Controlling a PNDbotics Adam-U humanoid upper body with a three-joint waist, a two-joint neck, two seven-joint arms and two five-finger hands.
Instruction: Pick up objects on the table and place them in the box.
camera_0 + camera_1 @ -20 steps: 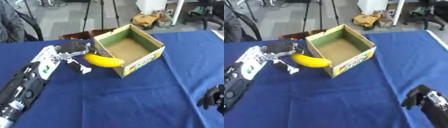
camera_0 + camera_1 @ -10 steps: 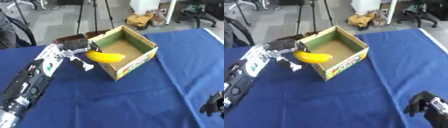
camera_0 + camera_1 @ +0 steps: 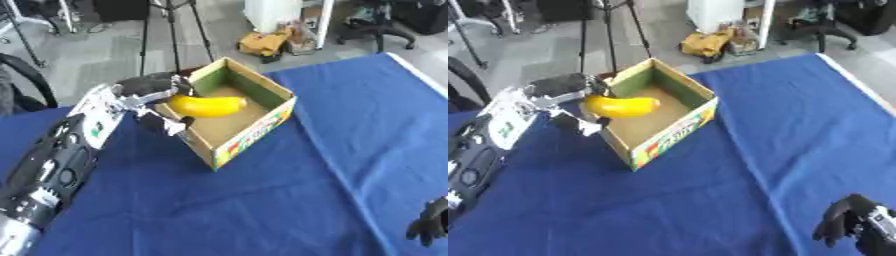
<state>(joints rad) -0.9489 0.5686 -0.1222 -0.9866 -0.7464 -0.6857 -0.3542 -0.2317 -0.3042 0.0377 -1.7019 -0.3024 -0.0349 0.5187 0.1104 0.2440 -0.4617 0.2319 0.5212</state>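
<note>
Since a second ago the banana (image 3: pixel 208 105) has moved from outside the box's near wall to above its open top. Left eye view: the left hand (image 3: pixel 153 89) curls round the banana's end, over the box (image 3: pixel 249 131). Right eye view: the right hand (image 3: pixel 852 226) rests at the lower corner, fingers curled, holding nothing.

Your left hand (image 3: pixel 566 92) has its fingers curled round one end of the yellow banana (image 3: pixel 621 106), holding it over the near-left wall of the open cardboard box (image 3: pixel 677 129) on the blue tablecloth (image 3: pixel 737 170). Your right hand (image 3: pixel 852 226) sits at the lower right corner, fingers curled.
</note>
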